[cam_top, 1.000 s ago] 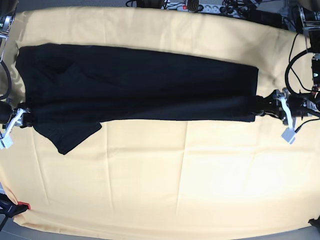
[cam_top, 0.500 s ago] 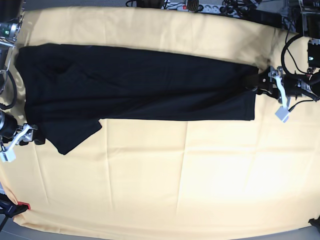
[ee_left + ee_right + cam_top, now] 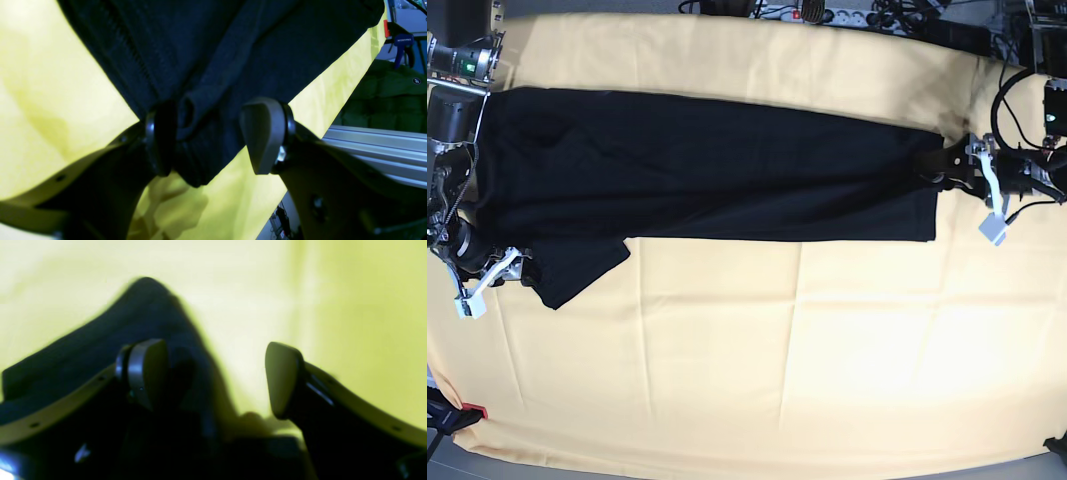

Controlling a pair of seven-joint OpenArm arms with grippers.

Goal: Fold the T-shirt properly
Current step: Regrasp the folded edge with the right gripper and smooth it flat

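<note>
The black T-shirt (image 3: 707, 170) lies plain side up as a long band across the pale yellow tablecloth (image 3: 807, 340), with one sleeve (image 3: 577, 268) sticking out at the lower left. My left gripper (image 3: 939, 166) is at the shirt's right end. In the left wrist view (image 3: 213, 140) its jaws stand apart with the shirt's hem corner (image 3: 200, 106) between them, a rolled edge against one finger (image 3: 160, 143). My right gripper (image 3: 525, 272) is open at the sleeve's edge. In the blurred right wrist view (image 3: 215, 376) the sleeve (image 3: 143, 310) lies under one finger (image 3: 146, 370).
Cables and a power strip (image 3: 827, 14) lie along the table's far edge. A red clamp (image 3: 472, 411) holds the cloth at the near left corner. The cloth's edge and a clamp (image 3: 402, 43) show beyond the shirt in the left wrist view.
My left gripper moved from the shirt's near right corner to its far right corner, then stayed. My right gripper shifted right toward the sleeve. The right arm's upper part came further into view.
</note>
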